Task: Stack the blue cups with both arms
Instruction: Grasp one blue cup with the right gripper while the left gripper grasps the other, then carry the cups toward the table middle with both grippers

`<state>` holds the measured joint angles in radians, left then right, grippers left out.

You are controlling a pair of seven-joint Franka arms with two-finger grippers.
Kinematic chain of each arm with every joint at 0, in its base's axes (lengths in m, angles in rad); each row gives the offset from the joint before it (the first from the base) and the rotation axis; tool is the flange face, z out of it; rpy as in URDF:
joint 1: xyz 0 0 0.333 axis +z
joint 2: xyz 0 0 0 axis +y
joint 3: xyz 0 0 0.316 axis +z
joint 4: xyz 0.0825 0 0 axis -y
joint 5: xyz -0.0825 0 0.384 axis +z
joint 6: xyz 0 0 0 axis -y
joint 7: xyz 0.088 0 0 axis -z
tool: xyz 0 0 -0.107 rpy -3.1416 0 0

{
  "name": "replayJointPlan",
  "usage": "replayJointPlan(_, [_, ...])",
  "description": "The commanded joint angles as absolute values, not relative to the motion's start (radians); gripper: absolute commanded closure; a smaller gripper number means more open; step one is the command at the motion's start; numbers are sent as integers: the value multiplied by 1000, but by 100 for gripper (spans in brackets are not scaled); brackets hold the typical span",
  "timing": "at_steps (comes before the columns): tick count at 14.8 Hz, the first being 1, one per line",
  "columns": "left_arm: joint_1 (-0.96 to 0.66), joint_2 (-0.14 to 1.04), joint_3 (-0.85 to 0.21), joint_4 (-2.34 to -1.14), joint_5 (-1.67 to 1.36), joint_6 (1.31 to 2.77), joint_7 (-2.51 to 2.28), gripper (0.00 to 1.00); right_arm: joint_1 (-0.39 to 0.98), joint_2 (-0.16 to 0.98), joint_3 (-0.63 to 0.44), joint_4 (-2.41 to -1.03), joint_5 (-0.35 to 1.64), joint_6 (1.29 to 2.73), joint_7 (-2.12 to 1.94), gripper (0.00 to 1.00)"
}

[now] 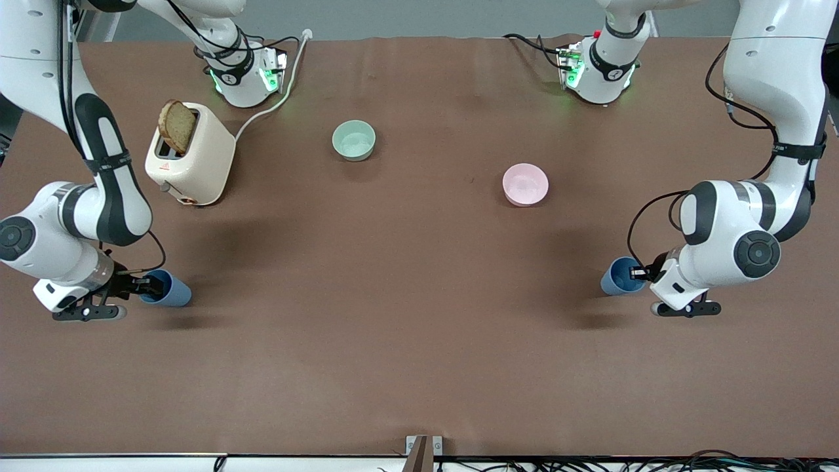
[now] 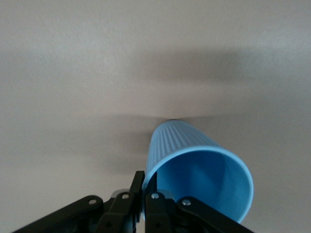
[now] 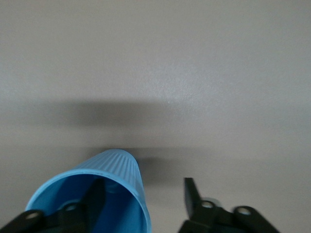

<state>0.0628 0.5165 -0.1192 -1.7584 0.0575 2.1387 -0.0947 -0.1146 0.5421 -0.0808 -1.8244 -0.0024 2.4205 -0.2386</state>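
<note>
Two blue cups stand upright on the brown table, one at each arm's end. The right-end cup (image 1: 174, 292) has its mouth toward my right gripper (image 1: 147, 286). In the right wrist view one finger (image 3: 96, 191) is inside that cup (image 3: 114, 165) and the other is outside, well apart; the right gripper (image 3: 143, 189) is open. The left-end cup (image 1: 616, 278) has its mouth toward my left gripper (image 1: 639, 272). In the left wrist view the left gripper (image 2: 145, 177) is shut on the rim of that cup (image 2: 194, 145), one finger inside and one outside.
A cream toaster (image 1: 190, 164) with a slice of bread stands toward the right arm's end, its white cable running to that arm's base. A pale green bowl (image 1: 354, 139) and a pink bowl (image 1: 525, 184) sit mid-table, farther from the front camera than the cups.
</note>
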Motion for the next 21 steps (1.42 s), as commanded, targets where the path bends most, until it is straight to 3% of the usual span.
replayJointPlan(1, [52,474,-127,-1746,75,2129,-109,100,-114,540,-81,-1836,15,2427,-238,81])
replayJointPlan(2, [51,445,-143,-1746,74,2126,-109,100,-114,543,-81,-1835,17,2425,-233,94])
replayJointPlan(3, [52,422,-175,-1744,60,2106,-109,100,-114,543,-81,-1833,17,2422,-230,99])
replayJointPlan(8, [11,426,-431,-1677,57,2056,-450,100,-115,534,-81,-1812,17,2389,-238,99])
replayJointPlan(11, [-145,501,-436,-1603,60,2057,-670,100,-111,488,-77,-1729,53,2242,-236,99])
replayJointPlan(14, [-271,601,-431,-1508,58,2062,-840,100,-91,454,-77,-1622,248,2074,-226,99])
replayJointPlan(17, [-353,701,-425,-1421,58,2075,-914,100,-34,372,-72,-1618,275,1996,-85,98])
replayJointPlan(21, [-439,767,-348,-1408,54,2167,-966,99,3,318,73,-1618,272,1963,182,99])
